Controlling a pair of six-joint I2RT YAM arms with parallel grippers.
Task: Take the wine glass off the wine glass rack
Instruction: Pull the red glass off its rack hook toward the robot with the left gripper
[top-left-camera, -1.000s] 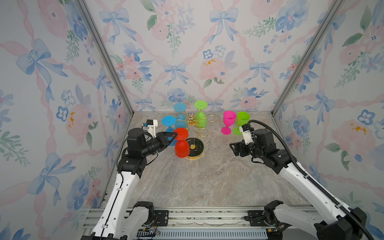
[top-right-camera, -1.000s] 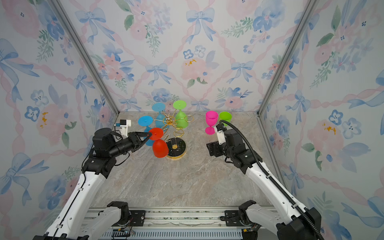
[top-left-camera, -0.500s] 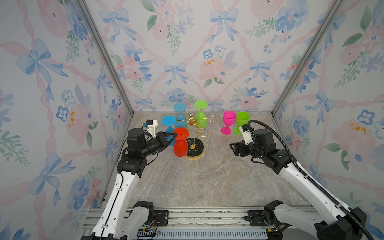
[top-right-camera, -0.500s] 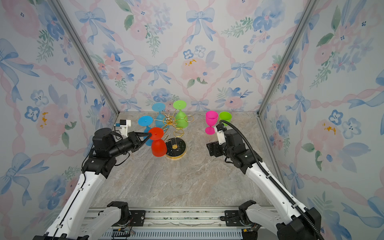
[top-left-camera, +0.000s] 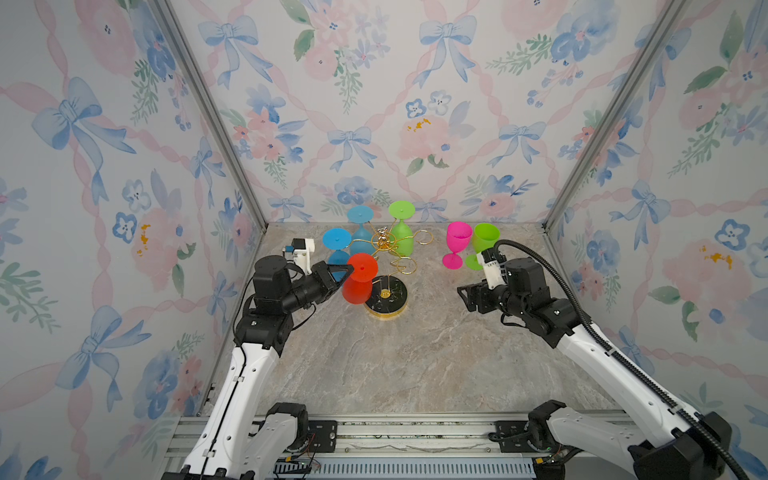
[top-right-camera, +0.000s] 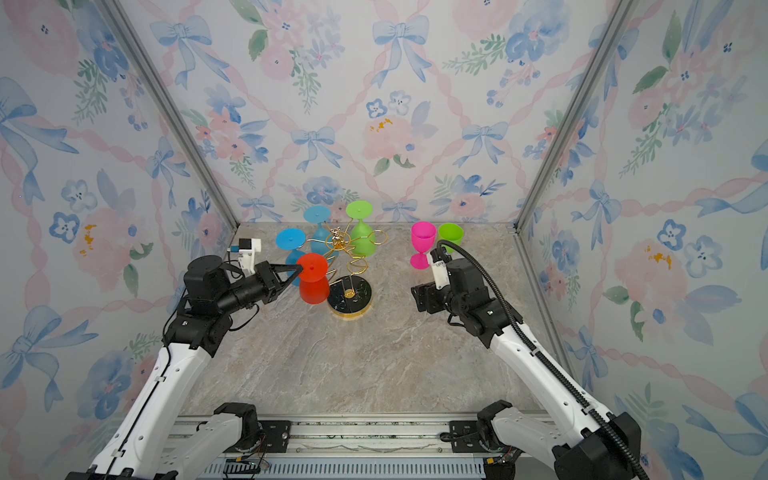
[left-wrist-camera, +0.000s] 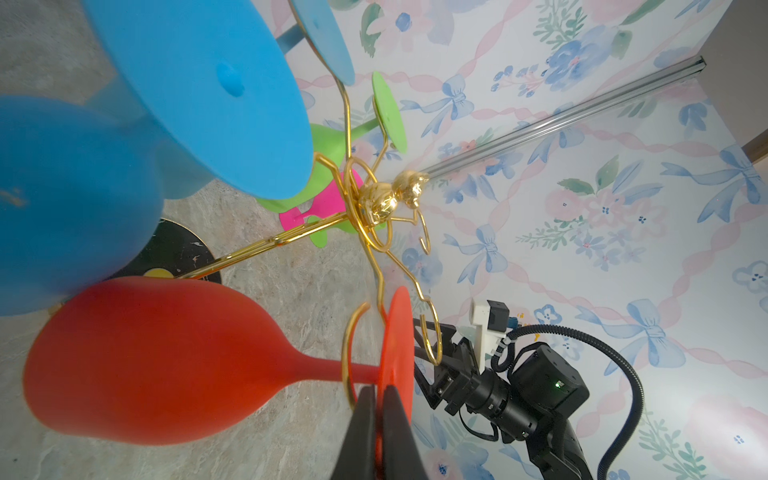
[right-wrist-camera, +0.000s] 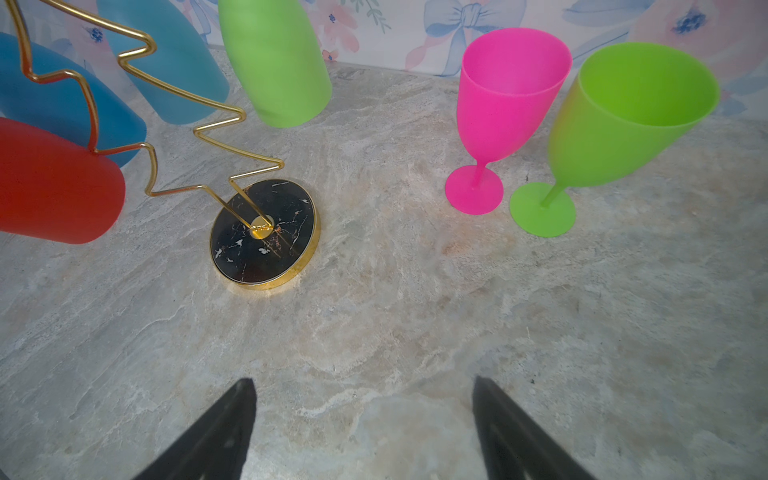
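The red wine glass (top-left-camera: 356, 291) hangs upside down from a front-left loop of the gold wine glass rack (top-left-camera: 382, 242). Its stem sits inside the wire loop, as the left wrist view shows at the glass (left-wrist-camera: 158, 357). My left gripper (top-left-camera: 348, 271) (left-wrist-camera: 378, 392) is shut on the rim of the glass's round red foot (left-wrist-camera: 397, 332), just beside the loop. In both top views my right gripper (top-left-camera: 463, 298) (top-right-camera: 417, 297) hovers open to the right of the rack base (top-right-camera: 349, 296). Nothing is between its fingers (right-wrist-camera: 232, 419).
Two blue glasses (top-left-camera: 337, 241) (top-left-camera: 360, 232) and a green glass (top-left-camera: 401, 239) also hang on the rack. A pink glass (top-left-camera: 457, 245) and a green glass (top-left-camera: 484, 241) stand upright on the marble tabletop (top-left-camera: 415, 353) at the back right. Floral walls enclose three sides.
My left gripper's jaws have closed onto the red glass's foot. The glass's bowl has swung back and a little left, while its foot has hardly shifted. The right arm has not moved.
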